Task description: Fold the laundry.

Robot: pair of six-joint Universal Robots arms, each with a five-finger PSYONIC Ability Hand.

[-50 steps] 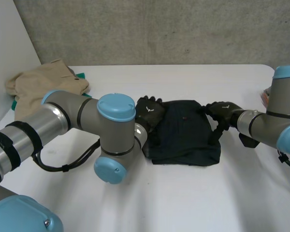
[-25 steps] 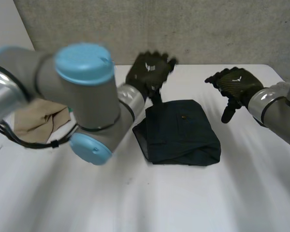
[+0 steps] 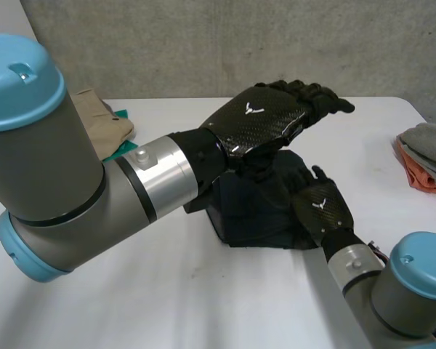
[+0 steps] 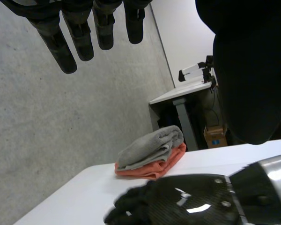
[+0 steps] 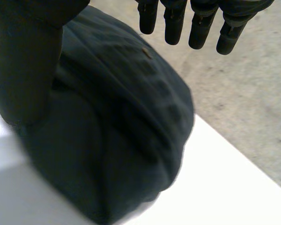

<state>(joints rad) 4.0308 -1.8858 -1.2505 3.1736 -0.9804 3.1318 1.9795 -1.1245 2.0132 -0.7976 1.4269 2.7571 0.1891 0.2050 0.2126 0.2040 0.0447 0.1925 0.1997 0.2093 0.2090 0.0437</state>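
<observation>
Dark garment (image 3: pixel 251 211): folded into a compact block, mid-surface (image 3: pixel 203 305), between the arms.
Left robot hand (image 3: pixel 265 116): hovers above the block, fingers straight, holding nothing.
Right robot hand (image 3: pixel 321 207): at the block's right edge, fingers (image 5: pixel 199 23) straight over the cloth, nothing gripped.
Handling (judged): soft, light, limp; layers could slide apart.
Hold (judged): pinch a folded edge through all layers.
Elsewhere: tan garment (image 3: pixel 94 120), grey-and-orange pile (image 3: pixel 425 149).

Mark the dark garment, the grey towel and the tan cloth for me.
Dark garment (image 3: pixel 254 214), head view, folded middle.
Grey towel (image 4: pixel 152 147), left wrist view, top fold.
Tan cloth (image 3: pixel 110 122), head view, visible edge.
</observation>
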